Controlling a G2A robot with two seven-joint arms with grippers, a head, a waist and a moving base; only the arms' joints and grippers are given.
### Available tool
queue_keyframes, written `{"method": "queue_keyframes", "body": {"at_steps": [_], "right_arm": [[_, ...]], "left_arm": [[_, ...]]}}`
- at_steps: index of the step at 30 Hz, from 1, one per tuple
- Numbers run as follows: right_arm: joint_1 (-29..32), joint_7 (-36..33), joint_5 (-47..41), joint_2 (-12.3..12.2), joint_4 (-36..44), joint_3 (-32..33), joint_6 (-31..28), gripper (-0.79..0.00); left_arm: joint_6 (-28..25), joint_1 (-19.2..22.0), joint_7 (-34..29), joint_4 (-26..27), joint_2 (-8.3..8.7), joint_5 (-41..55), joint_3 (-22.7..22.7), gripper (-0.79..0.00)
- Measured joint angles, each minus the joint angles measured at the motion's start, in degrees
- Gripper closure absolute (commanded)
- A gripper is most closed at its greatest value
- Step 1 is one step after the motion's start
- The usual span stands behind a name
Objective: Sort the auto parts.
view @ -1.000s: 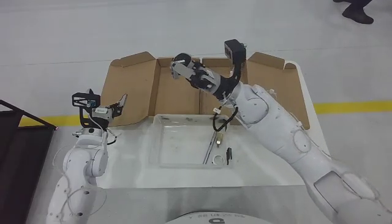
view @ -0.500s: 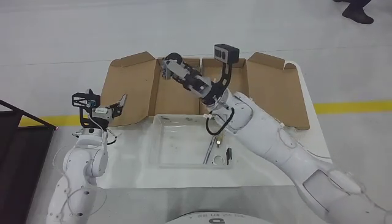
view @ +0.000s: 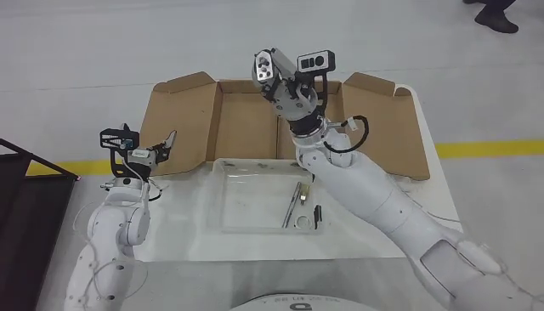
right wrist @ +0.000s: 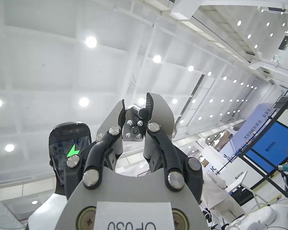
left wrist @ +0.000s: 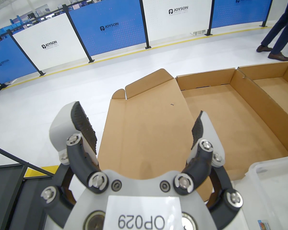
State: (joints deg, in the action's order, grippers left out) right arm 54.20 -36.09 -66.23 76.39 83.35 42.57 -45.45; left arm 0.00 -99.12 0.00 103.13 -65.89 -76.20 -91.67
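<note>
Right claw (right wrist: 134, 107) is clenched on a small metal bracket (right wrist: 133, 128) with bolt heads, raised high and pointing at the ceiling. In the top view it sits over the far edge of the cardboard box (view: 242, 132), at 12 o'clock from the clear plastic tray (view: 223, 205). Left claw (left wrist: 138, 118) is released, nothing in it, hovering at 9 o'clock of the box, just off its side flap.

Progress: as far as the compartments show, nothing looks sorted into the box yet. The bracket is the part in hand, lifted but not dropped. In the tray lie a long metal strip (view: 294, 205) and a small black part (view: 317, 216), near each other toward the tray's 4 o'clock corner. My call is that it's early: one part in transit, at least two to go. The tray rests on the white surface (view: 183, 226), at 6 o'clock of the box.
</note>
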Motion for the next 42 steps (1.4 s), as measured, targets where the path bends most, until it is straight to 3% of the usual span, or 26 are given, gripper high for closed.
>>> {"method": "queue_keyframes", "body": {"at_steps": [11, 16, 19, 29, 33, 36, 42], "right_arm": [[1.08, -2.76, 2.30, 1.49, -0.85, 1.74, 1.36, 0.000], [0.84, -8.27, 13.13, 1.15, -2.28, 3.77, -1.59, 0.000], [1.81, -7.84, 20.43, 0.87, -1.25, 5.29, -3.07, 0.000], [5.59, -8.95, 27.29, -0.09, 3.91, 9.55, -1.62, 0.000], [6.39, -4.86, 35.09, -0.50, 3.35, 13.38, -3.28, 0.000], [8.45, 1.35, 40.57, -1.31, 3.25, 19.84, -3.70, 0.000], [14.91, 14.85, 55.80, -2.36, 3.93, 30.59, 0.78, 0.000]], "left_arm": [[0.00, 0.00, 0.00, 0.00, 0.00, 0.00, 0.00, -0.785], [0.00, 0.00, 0.00, 0.00, 0.00, 0.00, 0.00, -0.785], [0.00, 0.00, 0.00, 0.00, 0.00, 0.00, 0.00, -0.785], [0.00, 0.00, 0.00, 0.00, 0.00, 0.00, 0.00, -0.785], [0.00, 0.00, 0.00, 0.00, 0.00, 0.00, 0.00, -0.785], [0.00, 0.00, 0.00, 0.00, 0.00, 0.00, 0.00, -0.785], [0.00, 0.00, 0.00, 0.00, 0.00, 0.00, 0.00, -0.785]]}}
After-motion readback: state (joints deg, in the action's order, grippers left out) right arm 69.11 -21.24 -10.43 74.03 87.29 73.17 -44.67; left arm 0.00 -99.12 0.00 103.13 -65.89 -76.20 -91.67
